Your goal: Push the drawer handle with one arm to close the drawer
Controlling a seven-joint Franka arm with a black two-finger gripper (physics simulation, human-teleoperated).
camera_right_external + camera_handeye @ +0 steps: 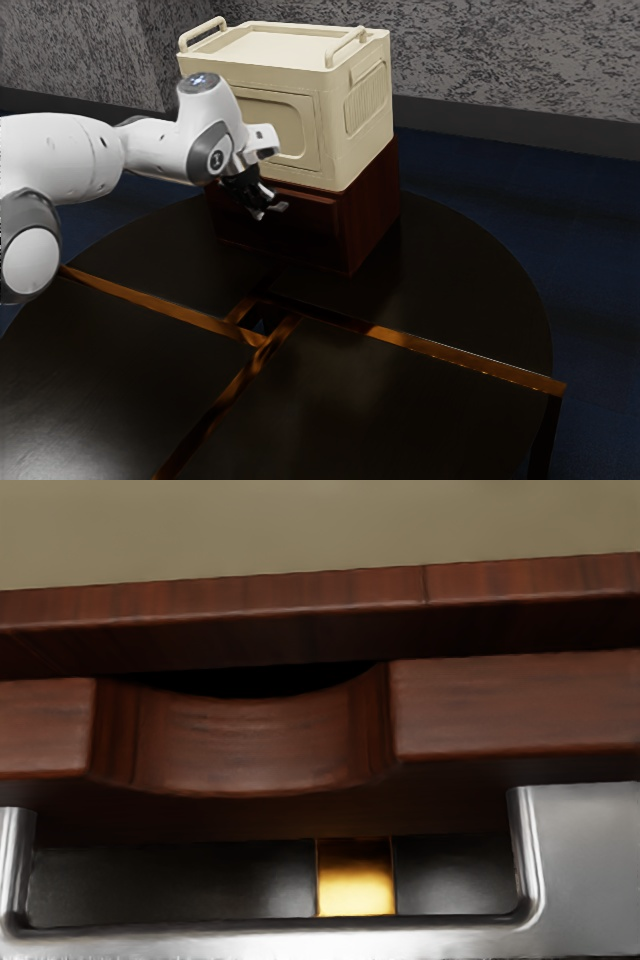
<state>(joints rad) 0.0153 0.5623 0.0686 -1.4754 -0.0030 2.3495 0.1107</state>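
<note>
The claw (pixel 262 206) is hanging at the drawer's front; whether it is standing open or gripping anything, I cannot tell. The metal handle (pixel 280 938) is running just under the hand, along the drawer (pixel 515 705), whose top edge is dipping in a scoop. The cabinet (pixel 372 215) is carrying a cream box (pixel 358 150) and resting on the dark table (pixel 460 270).
</note>
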